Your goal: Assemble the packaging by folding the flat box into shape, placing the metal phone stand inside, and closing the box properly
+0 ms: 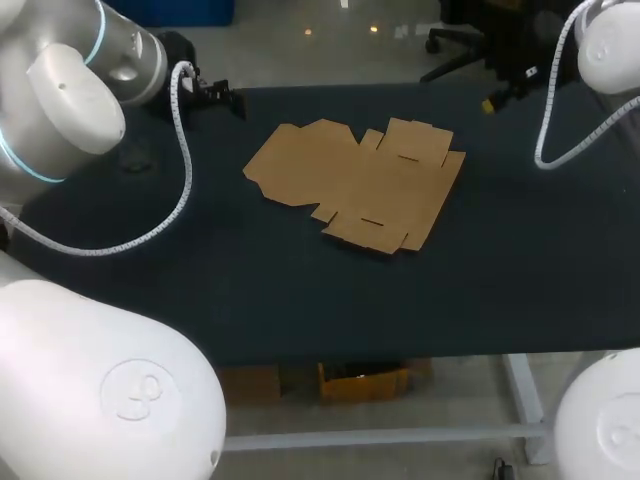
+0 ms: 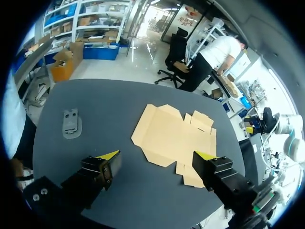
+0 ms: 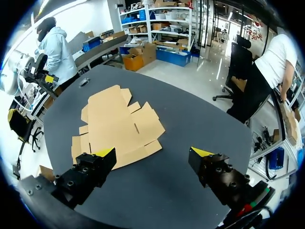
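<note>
A flat, unfolded brown cardboard box [image 1: 360, 185] lies on the dark table, a little behind its middle. It also shows ahead of my left gripper [image 2: 157, 156] as the cardboard box [image 2: 174, 136], and ahead of my right gripper [image 3: 152, 152] as the cardboard box [image 3: 116, 126]. Both grippers hang above the table, open and holding nothing. The grey metal phone stand [image 2: 71, 123] lies flat near the table's left end, apart from the box. In the head view my left gripper [image 1: 225, 100] sits at the back left; my right gripper is at the back right.
The dark table [image 1: 520, 280] stretches bare to the right of the box and along the front edge. A white cable [image 1: 180, 170] loops down from my left arm over the table's left part.
</note>
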Robot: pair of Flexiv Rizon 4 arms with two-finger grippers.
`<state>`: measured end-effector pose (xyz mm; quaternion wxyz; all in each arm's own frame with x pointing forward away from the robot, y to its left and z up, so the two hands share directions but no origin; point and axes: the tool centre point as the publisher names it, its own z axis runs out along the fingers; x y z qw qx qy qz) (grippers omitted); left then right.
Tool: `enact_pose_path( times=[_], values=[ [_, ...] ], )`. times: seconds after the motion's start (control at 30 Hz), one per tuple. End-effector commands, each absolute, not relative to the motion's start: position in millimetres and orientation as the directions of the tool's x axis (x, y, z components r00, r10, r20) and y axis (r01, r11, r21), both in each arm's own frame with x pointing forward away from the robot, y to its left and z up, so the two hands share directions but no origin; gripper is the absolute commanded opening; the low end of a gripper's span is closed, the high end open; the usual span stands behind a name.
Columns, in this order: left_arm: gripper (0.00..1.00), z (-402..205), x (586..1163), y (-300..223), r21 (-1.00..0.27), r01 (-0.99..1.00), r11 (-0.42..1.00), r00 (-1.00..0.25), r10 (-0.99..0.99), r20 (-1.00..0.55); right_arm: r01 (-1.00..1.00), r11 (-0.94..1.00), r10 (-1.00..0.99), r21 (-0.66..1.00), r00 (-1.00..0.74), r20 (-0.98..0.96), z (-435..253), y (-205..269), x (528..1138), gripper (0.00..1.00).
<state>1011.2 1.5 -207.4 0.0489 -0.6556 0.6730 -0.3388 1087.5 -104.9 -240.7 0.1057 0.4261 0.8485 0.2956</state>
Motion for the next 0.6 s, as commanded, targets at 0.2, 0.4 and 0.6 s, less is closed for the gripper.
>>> enact_pose_path(
  times=[0.2,0.4,0.6],
  values=[
    [1.00,-214,998,-15,-0.510,-0.851,-0.126,-0.072,-0.933,0.351,0.724,0.495,0.757,0.480,-0.631,0.172,-252,-105,1110,1.00],
    [1.00,-221,994,-22,-0.464,-0.870,-0.166,-0.013,-0.934,0.358,0.721,0.509,0.721,0.470,-0.655,0.225,-266,-103,1120,1.00],
    [1.00,-225,991,-27,-0.430,-0.887,-0.171,-0.001,-0.929,0.371,0.706,0.537,0.687,0.462,-0.684,0.246,-278,-98,1128,1.00]
  ],
)
